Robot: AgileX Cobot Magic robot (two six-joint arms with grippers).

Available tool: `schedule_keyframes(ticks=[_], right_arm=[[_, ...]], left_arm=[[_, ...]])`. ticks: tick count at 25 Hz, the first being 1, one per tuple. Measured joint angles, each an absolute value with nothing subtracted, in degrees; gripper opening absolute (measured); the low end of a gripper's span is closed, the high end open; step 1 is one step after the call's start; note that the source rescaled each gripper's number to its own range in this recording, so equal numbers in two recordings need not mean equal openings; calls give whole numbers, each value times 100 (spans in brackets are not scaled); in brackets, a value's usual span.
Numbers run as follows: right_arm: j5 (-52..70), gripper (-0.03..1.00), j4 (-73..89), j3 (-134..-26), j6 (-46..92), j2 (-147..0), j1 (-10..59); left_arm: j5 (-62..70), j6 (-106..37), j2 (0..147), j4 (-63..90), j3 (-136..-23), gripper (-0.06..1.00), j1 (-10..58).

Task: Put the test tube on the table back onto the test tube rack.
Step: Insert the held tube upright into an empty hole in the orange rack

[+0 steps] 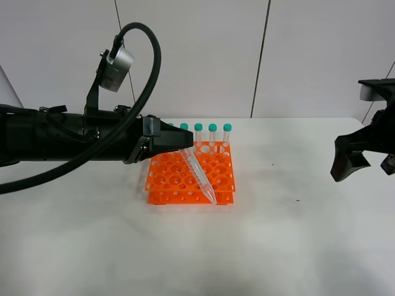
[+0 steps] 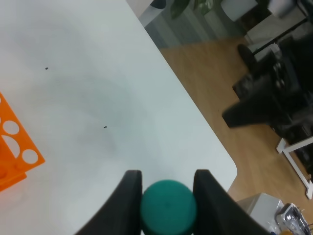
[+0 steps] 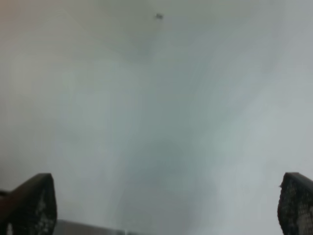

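Observation:
My left gripper (image 1: 184, 150) is shut on the test tube (image 1: 199, 176), a clear tube held tilted, its pointed tip down over the front right of the orange test tube rack (image 1: 166, 179). In the left wrist view the fingers (image 2: 128, 196) clamp the tube's teal cap (image 2: 168, 205). Several other teal-capped tubes (image 1: 212, 132) stand upright along the rack's back row. My right gripper (image 1: 350, 161) is open and empty, hovering above the white table (image 1: 296, 234) at the far right; its fingertips (image 3: 32, 203) show wide apart.
The rack's corner shows in the left wrist view (image 2: 14, 147). The table's rounded edge (image 2: 230, 166) drops to a wooden floor with dark equipment beyond. A small dark speck (image 1: 297, 200) lies on the table right of the rack.

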State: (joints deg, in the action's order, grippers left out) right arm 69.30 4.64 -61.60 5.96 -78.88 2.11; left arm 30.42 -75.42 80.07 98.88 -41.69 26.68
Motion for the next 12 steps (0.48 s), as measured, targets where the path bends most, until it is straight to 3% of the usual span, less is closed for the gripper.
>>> schedule_keyframes(ticks=[6,12], right_arm=[[6882,100,467,-4903,601,-6152,211],[6067,100,414,-3583,647,-3822,211]], left_arm=[[3042,-7542,8007,9888,-4169,0,2668],[3042,-7542,8007,9902,-4169,0,2668]])
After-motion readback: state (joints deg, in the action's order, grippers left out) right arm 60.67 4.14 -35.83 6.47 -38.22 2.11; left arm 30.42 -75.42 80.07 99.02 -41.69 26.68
